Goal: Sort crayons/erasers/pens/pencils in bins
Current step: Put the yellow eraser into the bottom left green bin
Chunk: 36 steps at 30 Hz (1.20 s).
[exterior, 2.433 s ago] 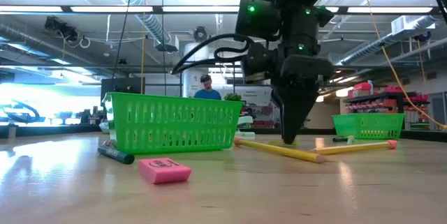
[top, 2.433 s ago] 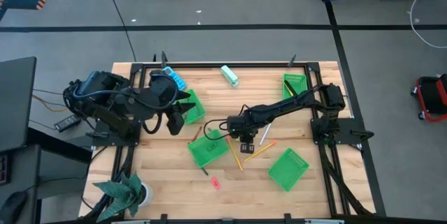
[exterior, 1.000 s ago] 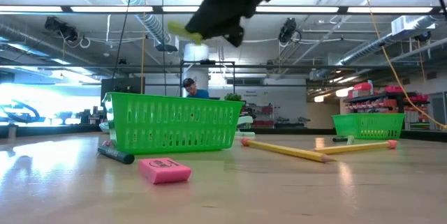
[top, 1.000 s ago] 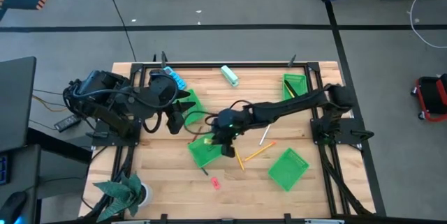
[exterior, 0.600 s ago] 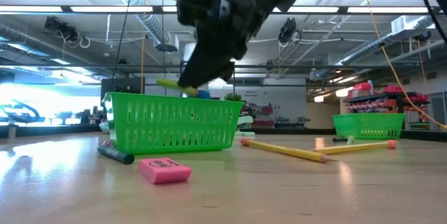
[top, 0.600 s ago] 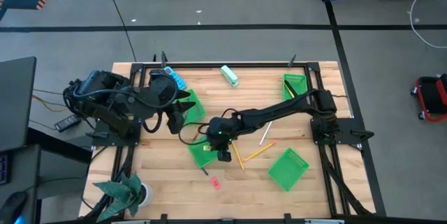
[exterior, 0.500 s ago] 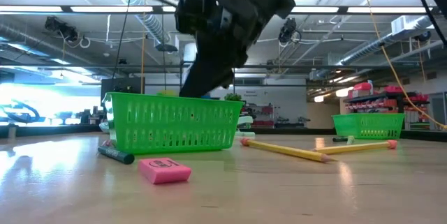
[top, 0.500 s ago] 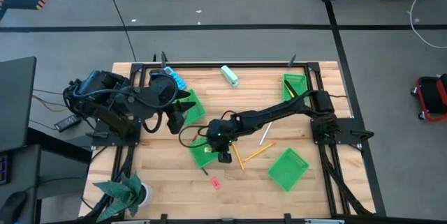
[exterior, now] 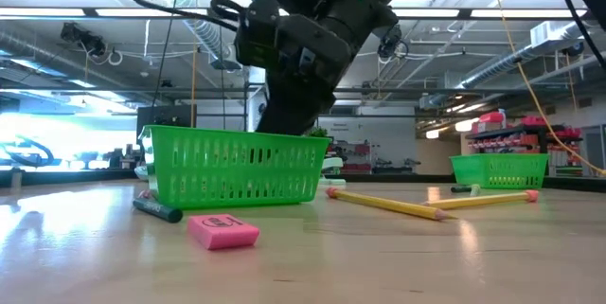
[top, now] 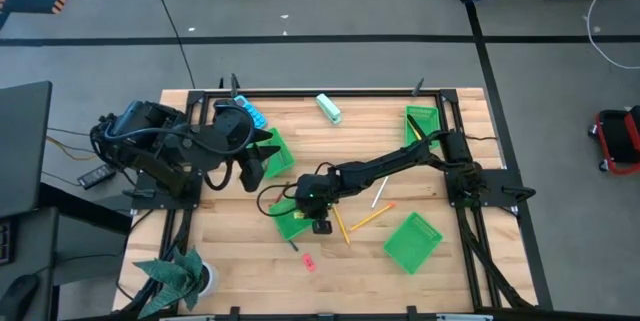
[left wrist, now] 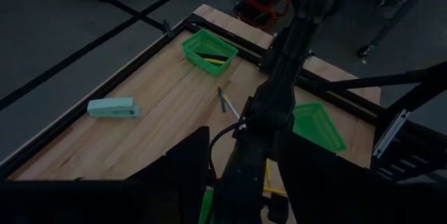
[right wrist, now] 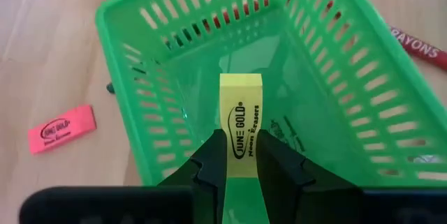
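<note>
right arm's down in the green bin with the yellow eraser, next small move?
Probably open the right tool and let go. It is shut on the yellow eraser, whose free end already sits low inside the green bin, within its mesh walls, so a release should land it inside. The pink eraser on the table looks like the next pick.

A yellow eraser (right wrist: 241,123) with black lettering sits between dark fingers (right wrist: 209,155) above a bright-green lattice bin (right wrist: 335,77), a pink eraser (right wrist: 61,128) beside it.

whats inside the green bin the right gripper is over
The right gripper holds a yellow eraser down inside the green bin. A green eraser lies on the visible floor; the part under the eraser and fingers is hidden.
</note>
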{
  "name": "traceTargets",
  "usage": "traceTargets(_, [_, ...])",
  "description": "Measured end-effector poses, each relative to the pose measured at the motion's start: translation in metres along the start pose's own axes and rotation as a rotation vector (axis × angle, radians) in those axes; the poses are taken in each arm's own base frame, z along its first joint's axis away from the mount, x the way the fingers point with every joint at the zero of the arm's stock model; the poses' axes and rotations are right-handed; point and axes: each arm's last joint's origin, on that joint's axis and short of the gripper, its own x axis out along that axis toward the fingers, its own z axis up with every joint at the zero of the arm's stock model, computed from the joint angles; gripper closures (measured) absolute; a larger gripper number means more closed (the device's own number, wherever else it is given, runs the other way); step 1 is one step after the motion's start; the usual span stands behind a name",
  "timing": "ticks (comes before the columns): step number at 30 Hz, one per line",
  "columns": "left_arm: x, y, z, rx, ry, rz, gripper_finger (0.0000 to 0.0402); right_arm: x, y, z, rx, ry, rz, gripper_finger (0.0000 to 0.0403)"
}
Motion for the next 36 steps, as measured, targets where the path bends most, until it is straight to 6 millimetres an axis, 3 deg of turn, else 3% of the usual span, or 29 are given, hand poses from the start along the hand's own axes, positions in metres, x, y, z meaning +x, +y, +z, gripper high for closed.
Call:
traceTargets(27, [0.0001, -0.0003, 0.0001, -0.006, -0.001, -0.002, 0.0230, -0.0008, -0.0053, -0.0013, -0.040, 0.014, -0.055, 0.0326])
traceTargets(36, [0.0001, 0.0001, -0.0004, -0.001, 0.004, 0.002, 0.0230, -0.0004, -0.0030, -0.0016, -0.036, 0.016, -0.051, 0.0262])
